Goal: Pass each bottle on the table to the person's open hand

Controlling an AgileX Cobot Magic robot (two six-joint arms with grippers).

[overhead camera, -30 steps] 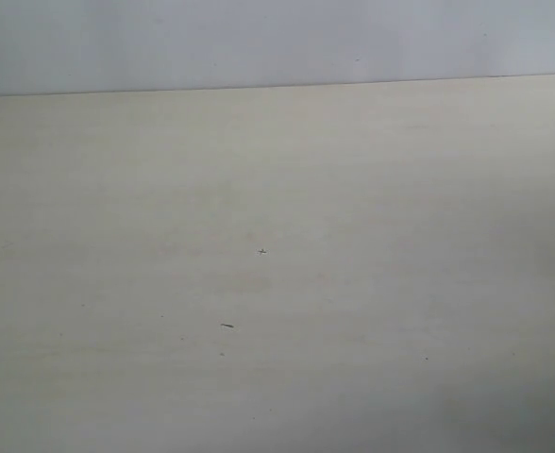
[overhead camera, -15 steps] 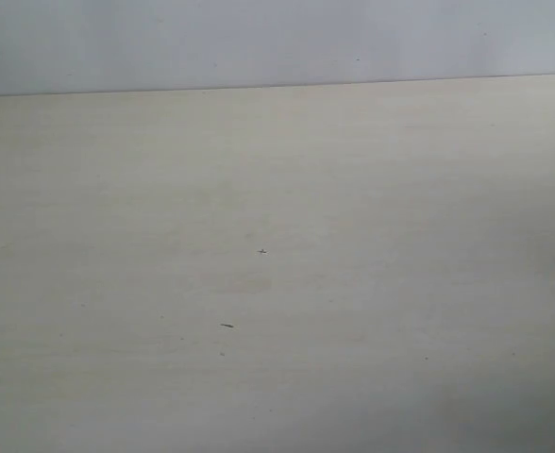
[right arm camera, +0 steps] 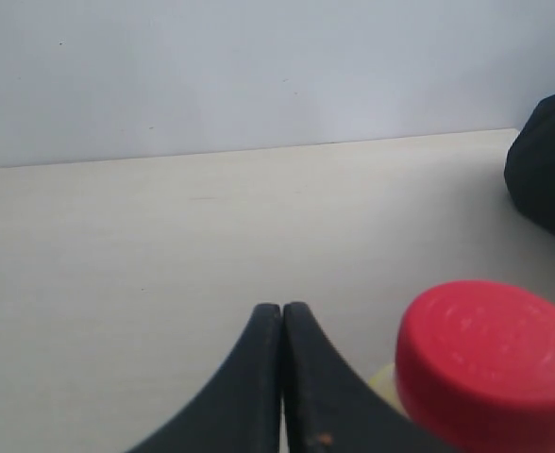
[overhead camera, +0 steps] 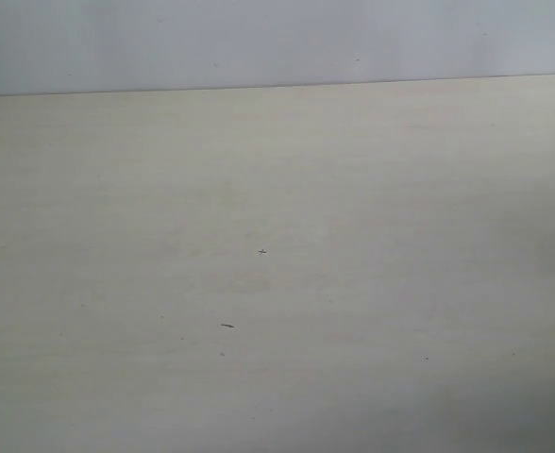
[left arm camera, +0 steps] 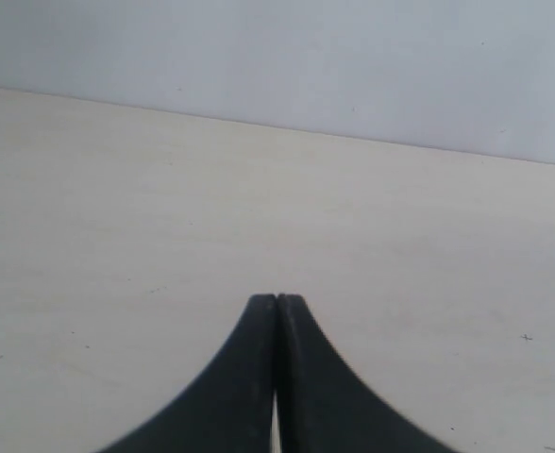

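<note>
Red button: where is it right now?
The red button shows only in the right wrist view, close beside the shut right pincer, over the pale table; the exterior view shows no bottle.

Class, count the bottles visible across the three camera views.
0. A red button, not a bottle, sits close beside the right gripper in the right wrist view. The exterior and left wrist views show none; some may lie outside the frames.

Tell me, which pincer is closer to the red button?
Right. The right pincer, shut, is just beside the red button, not gripping it. The left pincer, also shut, sees only table, no bottle.
</note>
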